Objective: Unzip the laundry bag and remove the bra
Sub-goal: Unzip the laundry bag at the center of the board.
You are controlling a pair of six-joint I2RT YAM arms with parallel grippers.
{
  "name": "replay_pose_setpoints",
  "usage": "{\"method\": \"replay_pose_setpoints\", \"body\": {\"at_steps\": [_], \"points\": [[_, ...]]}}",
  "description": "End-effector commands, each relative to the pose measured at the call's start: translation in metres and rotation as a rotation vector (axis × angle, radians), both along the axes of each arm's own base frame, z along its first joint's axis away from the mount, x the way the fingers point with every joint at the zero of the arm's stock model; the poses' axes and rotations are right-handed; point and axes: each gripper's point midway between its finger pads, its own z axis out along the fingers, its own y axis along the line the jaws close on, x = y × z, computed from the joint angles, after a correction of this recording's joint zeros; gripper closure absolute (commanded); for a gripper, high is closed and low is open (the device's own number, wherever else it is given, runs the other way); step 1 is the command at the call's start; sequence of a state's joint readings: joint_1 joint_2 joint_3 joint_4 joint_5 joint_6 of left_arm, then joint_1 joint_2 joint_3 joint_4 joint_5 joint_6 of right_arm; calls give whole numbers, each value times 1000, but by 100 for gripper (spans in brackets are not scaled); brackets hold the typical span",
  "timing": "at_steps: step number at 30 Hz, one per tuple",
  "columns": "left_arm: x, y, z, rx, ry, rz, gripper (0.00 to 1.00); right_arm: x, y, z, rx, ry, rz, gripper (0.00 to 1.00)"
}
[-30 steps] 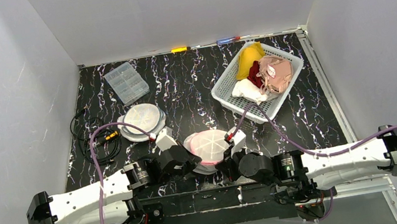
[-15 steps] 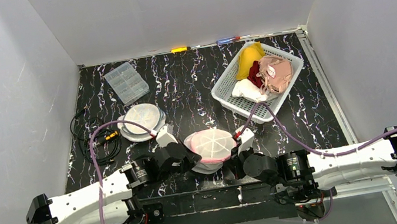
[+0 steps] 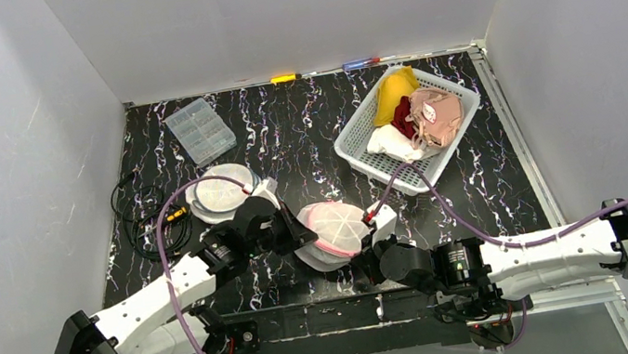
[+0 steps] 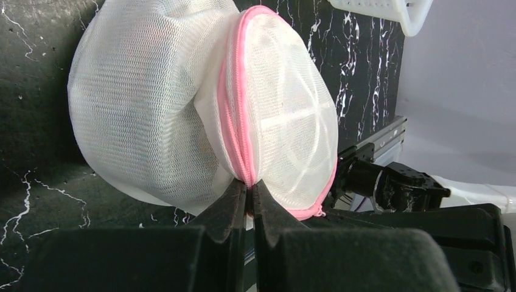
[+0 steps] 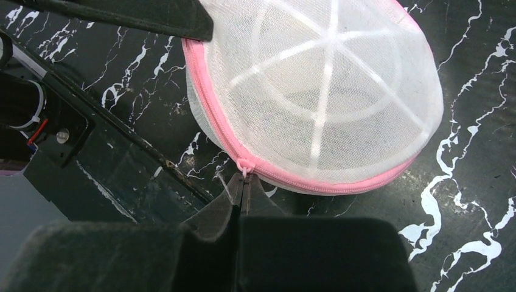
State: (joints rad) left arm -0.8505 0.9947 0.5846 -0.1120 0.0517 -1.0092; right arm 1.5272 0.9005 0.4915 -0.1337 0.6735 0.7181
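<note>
The laundry bag (image 3: pixel 336 226) is a round white mesh dome with a pink zipper round its rim, lying near the table's front edge between both arms. My left gripper (image 3: pixel 298 234) is shut on the bag's pink zipper seam (image 4: pixel 240 140) at the bag's left side. In the left wrist view the bag (image 4: pixel 152 103) stands tilted on its edge. My right gripper (image 5: pixel 243 182) is shut on the small pink zipper pull (image 5: pixel 244 166) at the bag's (image 5: pixel 322 91) near rim. The bra is hidden; the mesh shows only a dim shape inside.
A white basket (image 3: pixel 362 157) at the back right holds yellow, red, white and pink garments. A clear compartment box (image 3: pixel 200 129) lies back left, a round white mesh disc (image 3: pixel 220 191) beside a black cable (image 3: pixel 141 223). Two screwdrivers (image 3: pixel 284 78) lie along the back edge.
My left arm has swung forward and away from the near edge, pulling the bag's left rim along with it. The right gripper has kept hold of the pull, shifting only slightly.
</note>
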Motion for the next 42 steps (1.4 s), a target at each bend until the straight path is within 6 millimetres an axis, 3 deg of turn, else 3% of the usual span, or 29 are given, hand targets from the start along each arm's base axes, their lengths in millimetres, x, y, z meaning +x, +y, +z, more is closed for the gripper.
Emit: {"method": "replay_pose_setpoints", "body": {"at_steps": [1, 3, 6, 9, 16, 22, 28, 38, 42], "points": [[5, -3, 17, -13, -38, -60, 100, 0, 15, 20, 61, -20, 13, 99], [3, -3, 22, -15, -39, -72, 100, 0, 17, 23, 64, -24, 18, 99], [-5, -2, 31, -64, -29, -70, 68, 0, 22, 31, 82, -29, 23, 99], [-16, 6, 33, -101, 5, -37, 47, -1, 27, 36, 93, -33, 37, 99], [-50, 27, 25, -54, 69, 33, 34, -5, 41, 40, 96, -35, 75, 99], [-67, 15, 21, -34, 90, 41, 33, -10, 61, 46, 117, -36, 123, 99], [-49, 5, 30, -4, 60, 99, 37, -17, 76, 47, 115, -29, 175, 99], [-34, 0, 23, 41, 32, 147, 52, -20, 72, 46, 116, -21, 185, 99], [-32, 3, 16, 86, 34, 155, 65, -20, 70, 47, 122, -20, 182, 99]]}}
